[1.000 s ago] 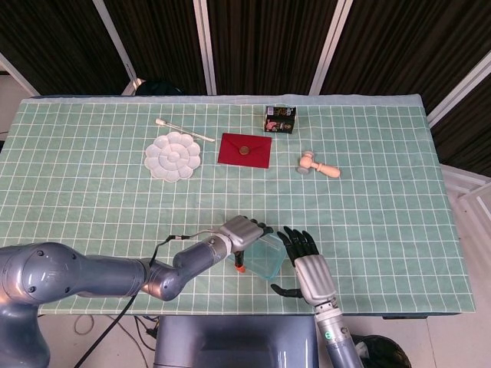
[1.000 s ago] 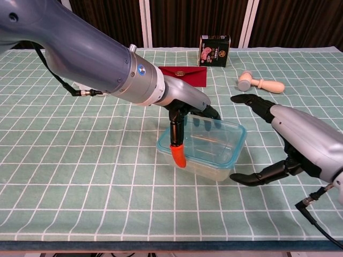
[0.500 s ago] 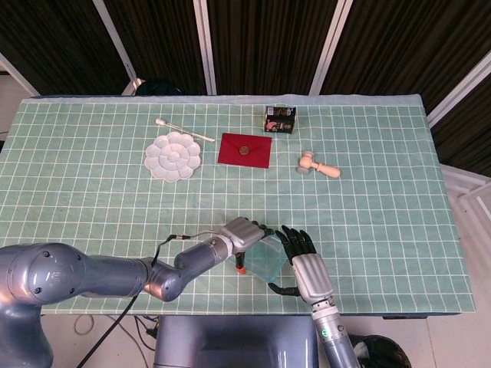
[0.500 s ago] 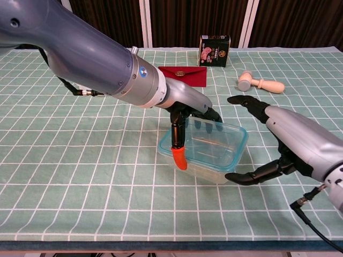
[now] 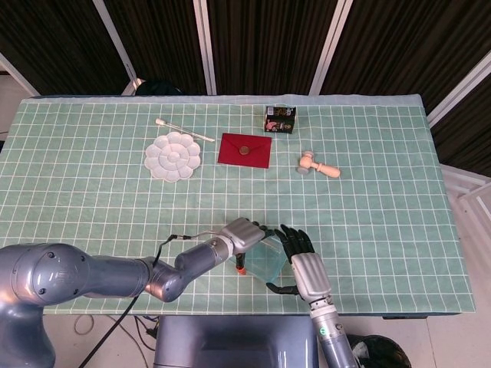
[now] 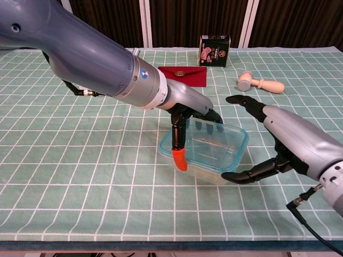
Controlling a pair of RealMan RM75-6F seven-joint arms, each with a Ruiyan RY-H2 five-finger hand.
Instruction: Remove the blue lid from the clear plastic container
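Left hand (image 6: 188, 109) grips the lid (image 6: 205, 143); right hand (image 6: 278, 140) hovers spread, empty, so the container (image 6: 201, 164) may lift too.

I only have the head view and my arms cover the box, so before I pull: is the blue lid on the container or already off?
Observer: On. The chest view shows the blue lid sitting flat on the clear container.
Operator: Where is my left hand on it?
Observer: The left hand reaches over the container's left end, with an orange-tipped finger pointing down its near side wall. I cannot tell whether it is gripping firmly.
Operator: And the right?
Observer: The right hand is spread wide at the container's right end and holds nothing. Its lower fingertip is at the near right corner, and I cannot tell whether it touches.
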